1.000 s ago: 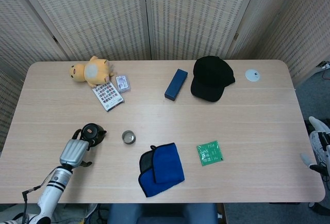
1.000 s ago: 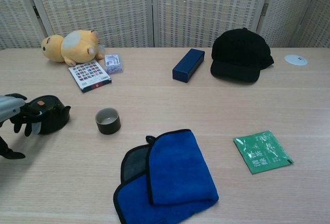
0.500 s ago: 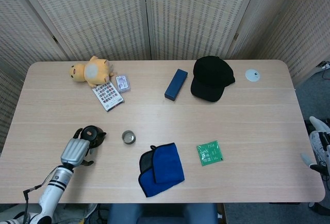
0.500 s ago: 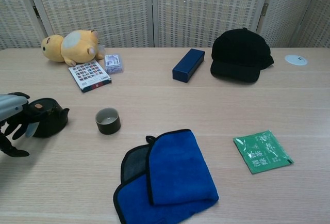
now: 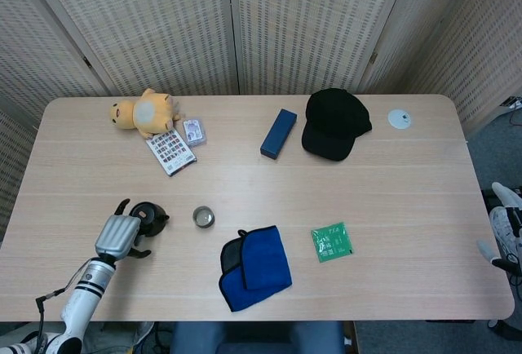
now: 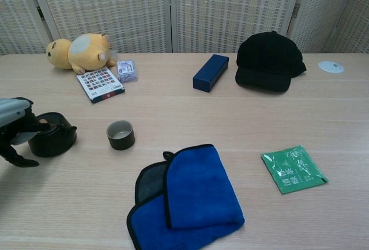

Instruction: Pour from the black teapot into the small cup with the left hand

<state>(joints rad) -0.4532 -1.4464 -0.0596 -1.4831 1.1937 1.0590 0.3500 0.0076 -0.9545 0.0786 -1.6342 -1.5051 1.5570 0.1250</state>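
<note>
My left hand (image 6: 14,129) is at the teapot (image 6: 53,139), which stands on the table (image 5: 391,207) near its left front corner. In the chest view my fingers (image 6: 17,159) curl round the pot's far-left side, some over its lid; whether they actually grip it I cannot tell, since the hand is cut by the frame edge there and hides the contact in the head view. The pot sits flat and upright, spout toward the cup (image 6: 120,135).

The cup stands just to the right of the pot, apart from it, upright, and looks empty as far as I can see.

So I judge the task barely begun: I've got as far as the grasp, at most. Left to do: secure the hold, lift, carry the spout over the cup, tilt and pour, then set the pot down.

My right hand (image 5: 506,236) shows only at the frame edge off the table; I cannot tell its state.
</note>
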